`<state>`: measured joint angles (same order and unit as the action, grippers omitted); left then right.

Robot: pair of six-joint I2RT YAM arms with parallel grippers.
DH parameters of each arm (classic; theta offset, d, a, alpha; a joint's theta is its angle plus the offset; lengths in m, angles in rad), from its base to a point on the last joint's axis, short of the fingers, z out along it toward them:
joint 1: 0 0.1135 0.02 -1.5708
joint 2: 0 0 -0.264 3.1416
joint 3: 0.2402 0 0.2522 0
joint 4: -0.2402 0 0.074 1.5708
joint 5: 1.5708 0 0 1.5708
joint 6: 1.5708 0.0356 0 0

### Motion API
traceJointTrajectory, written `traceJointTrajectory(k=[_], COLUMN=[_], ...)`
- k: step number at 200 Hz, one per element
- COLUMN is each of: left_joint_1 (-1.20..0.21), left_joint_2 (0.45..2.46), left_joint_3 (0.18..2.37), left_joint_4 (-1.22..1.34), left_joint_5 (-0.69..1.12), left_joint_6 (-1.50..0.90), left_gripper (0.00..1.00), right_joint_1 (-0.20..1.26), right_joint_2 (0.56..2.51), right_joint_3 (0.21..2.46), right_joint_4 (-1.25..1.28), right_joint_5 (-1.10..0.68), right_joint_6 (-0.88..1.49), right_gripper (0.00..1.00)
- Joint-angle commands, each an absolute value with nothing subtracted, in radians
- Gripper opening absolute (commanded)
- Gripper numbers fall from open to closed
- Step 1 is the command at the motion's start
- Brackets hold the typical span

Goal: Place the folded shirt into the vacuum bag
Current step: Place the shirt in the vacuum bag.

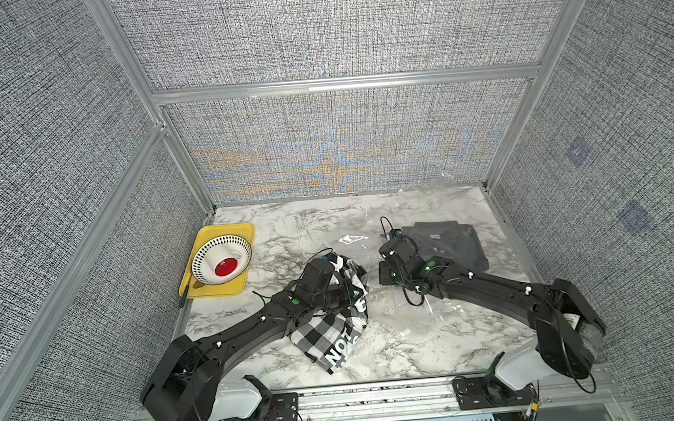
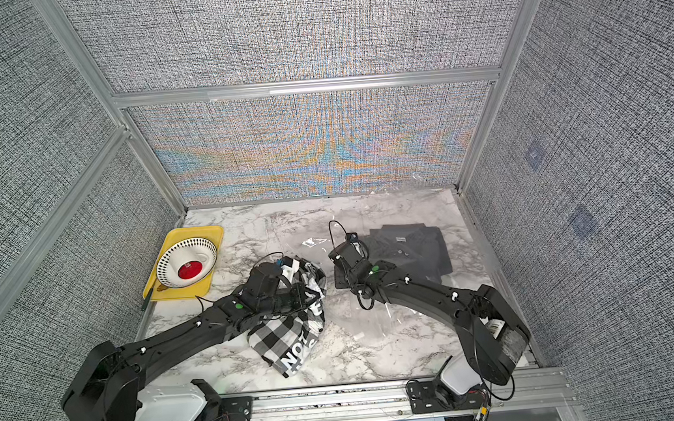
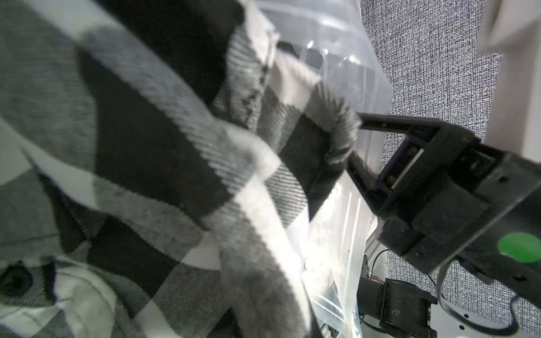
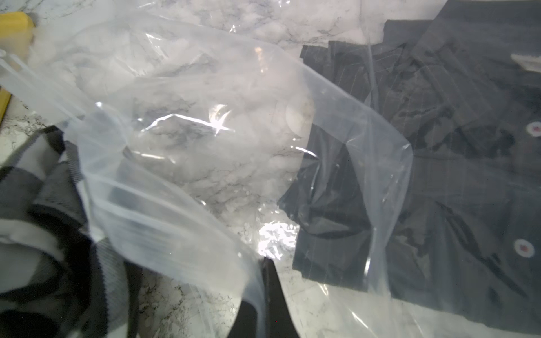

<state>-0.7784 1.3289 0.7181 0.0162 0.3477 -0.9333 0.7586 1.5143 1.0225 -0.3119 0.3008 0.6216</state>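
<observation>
Since cloth hides the left fingers (image 1: 348, 293) in both top views, I judge rather than see that they are clamped on the checked shirt (image 1: 328, 335). It bunches around them and trails down onto the worktop (image 1: 271, 233). The shirt looks soft, light and limp, so it will probably sag and snag; a pinch through several layers at a folded edge should hold best. Just beside it, the right fingers (image 4: 268, 272) are pinched tight on the rim of the vacuum bag (image 4: 205, 123), whose thin, slippery film is best held by its stiffer zip strip. Its mouth seems to open towards the shirt, though I cannot tell whether any cloth is inside. Beyond the right fingers, a dark shirt (image 4: 453, 146) shows through the film.
</observation>
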Motion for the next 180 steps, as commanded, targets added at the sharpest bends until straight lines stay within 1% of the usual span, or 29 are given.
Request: traceJointTrajectory(k=[1, 45, 66, 97, 119, 144, 158, 166, 171, 174, 179, 180], left_joint_1=[-0.797, -0.825, -0.827, -0.827, -0.818, -0.819, -0.825, -0.831, -0.836, -0.839, -0.844, -0.844], left_joint_2=[1.357, 1.412, 1.433, 1.444, 1.451, 1.524, 1.572, 1.595, 1.604, 1.608, 1.61, 1.61], left_joint_3=[0.737, 0.743, 0.753, 0.788, 0.831, 0.881, 0.872, 0.863, 0.86, 0.858, 0.853, 0.851], left_joint_4=[0.118, 0.194, 0.218, 0.171, 0.096, 0.138, 0.227, 0.254, 0.26, 0.262, 0.263, 0.264], left_joint_5=[0.35, 0.349, 0.366, 0.349, 0.277, 0.341, 0.394, 0.405, 0.404, 0.403, 0.406, 0.406], left_joint_6=[-0.95, -0.978, -0.983, -0.953, -0.926, -0.872, -0.864, -0.86, -0.856, -0.852, -0.851, -0.85], left_gripper=[0.0, 0.0, 0.0, 0.0, 0.0, 0.0, 0.01, 0.04, 0.08, 0.13, 0.27, 0.28], right_joint_1=[0.765, 0.785, 0.789, 0.799, 0.803, 0.803, 0.802, 0.801, 0.801, 0.8, 0.799, 0.798], right_joint_2=[1.522, 1.573, 1.58, 1.571, 1.524, 1.469, 1.448, 1.441, 1.44, 1.438, 1.438, 1.438], right_joint_3=[1.036, 1.104, 1.097, 1.08, 1.04, 0.998, 0.995, 0.998, 0.999, 0.999, 0.999, 0.999], right_joint_4=[-0.336, -0.361, -0.353, -0.347, -0.35, -0.362, -0.388, -0.401, -0.406, -0.408, -0.408, -0.408], right_joint_5=[0.302, 0.321, 0.316, 0.315, 0.321, 0.333, 0.357, 0.373, 0.381, 0.385, 0.386, 0.385], right_joint_6=[0.619, 0.616, 0.616, 0.625, 0.636, 0.644, 0.643, 0.642, 0.641, 0.639, 0.638, 0.638], right_gripper=[0.0, 0.0, 0.0, 0.0, 0.0, 0.0, 0.0, 0.0, 0.0, 0.0, 0.0, 0.0])
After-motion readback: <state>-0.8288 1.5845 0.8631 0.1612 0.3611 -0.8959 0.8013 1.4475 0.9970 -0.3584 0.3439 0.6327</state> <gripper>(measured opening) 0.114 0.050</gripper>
